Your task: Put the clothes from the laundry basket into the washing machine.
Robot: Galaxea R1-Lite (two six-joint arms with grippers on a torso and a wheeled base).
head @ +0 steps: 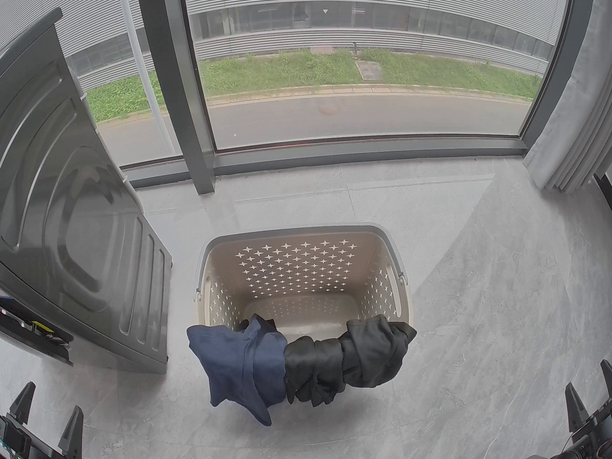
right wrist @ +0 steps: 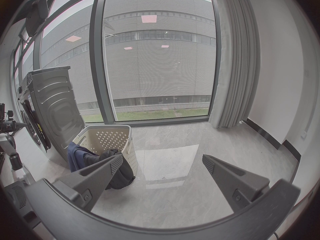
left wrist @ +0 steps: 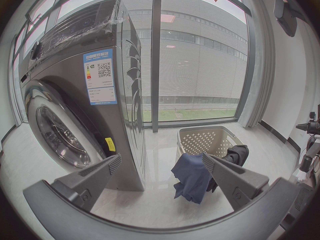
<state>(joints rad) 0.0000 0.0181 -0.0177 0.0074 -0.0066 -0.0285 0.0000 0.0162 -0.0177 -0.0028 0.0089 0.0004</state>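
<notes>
draping clothes: blue garment (head: 242, 364) and black garment (head: 357, 355) over near rim of laundry basket (head: 299, 232), lower centre of head view.
washing machine (head: 70, 224): left edge, just beside basket.
left gripper (head: 52, 398): released, holding nothing, lower left corner.
right gripper (head: 586, 377): released, holding nothing, lower right corner.
surroundings: window (head: 357, 52) behind, curtain (head: 574, 135) upper right.
</notes>
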